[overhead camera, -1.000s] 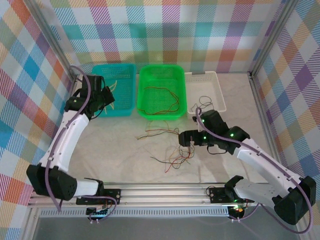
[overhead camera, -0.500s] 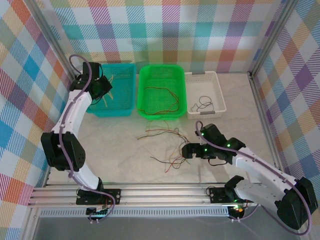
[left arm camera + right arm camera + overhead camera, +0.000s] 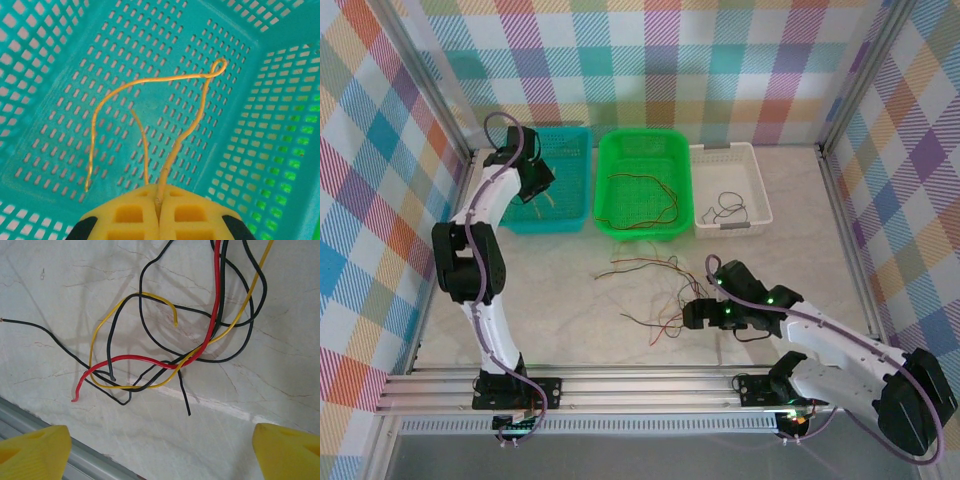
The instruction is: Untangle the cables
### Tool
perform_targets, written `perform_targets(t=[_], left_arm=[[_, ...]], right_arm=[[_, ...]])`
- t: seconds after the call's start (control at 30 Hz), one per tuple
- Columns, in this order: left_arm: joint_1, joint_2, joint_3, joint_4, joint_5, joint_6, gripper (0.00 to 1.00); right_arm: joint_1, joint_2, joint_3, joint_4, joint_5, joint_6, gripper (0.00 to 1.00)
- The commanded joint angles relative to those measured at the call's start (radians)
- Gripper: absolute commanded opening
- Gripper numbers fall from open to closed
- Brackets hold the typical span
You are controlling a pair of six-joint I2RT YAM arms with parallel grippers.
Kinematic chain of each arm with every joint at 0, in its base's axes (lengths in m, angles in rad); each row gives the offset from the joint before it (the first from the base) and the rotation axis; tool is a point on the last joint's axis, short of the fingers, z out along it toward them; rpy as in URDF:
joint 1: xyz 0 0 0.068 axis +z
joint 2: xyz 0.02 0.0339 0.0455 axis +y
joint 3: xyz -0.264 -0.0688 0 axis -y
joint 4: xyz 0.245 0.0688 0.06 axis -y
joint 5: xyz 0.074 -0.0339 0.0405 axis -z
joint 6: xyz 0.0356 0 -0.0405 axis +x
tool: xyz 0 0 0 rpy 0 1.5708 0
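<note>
- Currently L gripper (image 3: 159, 202) clamped on yellow cable (image 3: 150, 80), hanging in teal basket (image 3: 280, 100); thin strand may slip.
- R gripper (image 3: 160, 452) jaws apart above tangle (image 3: 170, 360) on table (image 3: 50, 280); risk: pinching crossed red/black/yellow strands together, dragging whole knot.

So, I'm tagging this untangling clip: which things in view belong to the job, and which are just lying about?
Job: tangle of thin red, yellow and black wires on the pale marble table; thin yellow wire pinched in the left end effector; open right end effector; teal plastic basket, green plastic basket, white plastic basket, seemingly sorting bins.
Lying about: aluminium rail; checked walls.
</note>
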Motion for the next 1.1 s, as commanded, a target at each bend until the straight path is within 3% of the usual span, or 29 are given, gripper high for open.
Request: perform_targets(t=[0.0,0.13,0.4,0.47,0.63,0.83,1.07], left_arm=[[0.012,0.023,0.049,-0.028,0.015,0.021,0.0],[0.013,0.036,0.037,-0.019,0.04,0.019,0.01],[0.011,0.015,-0.006,0.0,0.059,0.019,0.38],[0.009,-0.001,-0.007,0.0,0.062,0.015,0.44],[0.004,-0.056,0.013,-0.01,0.069,0.009,0.48],[-0.014,-0.178,-0.017,0.001,0.088,-0.02,0.59],[-0.138,-0.404,-0.129,0.017,0.021,-0.016,0.75]], right_arm=[[0.022,0.029,-0.013,0.063,0.017,0.034,0.91],[0.052,0.093,0.0,0.101,0.046,0.049,0.87],[0.1,0.189,0.055,0.119,0.177,0.082,0.74],[0.1,0.195,0.059,0.136,0.188,0.094,0.7],[0.1,0.219,0.069,0.174,0.2,0.112,0.63],[0.1,0.278,0.094,0.186,0.197,0.111,0.59],[0.099,0.316,0.11,0.217,0.207,0.094,0.53]])
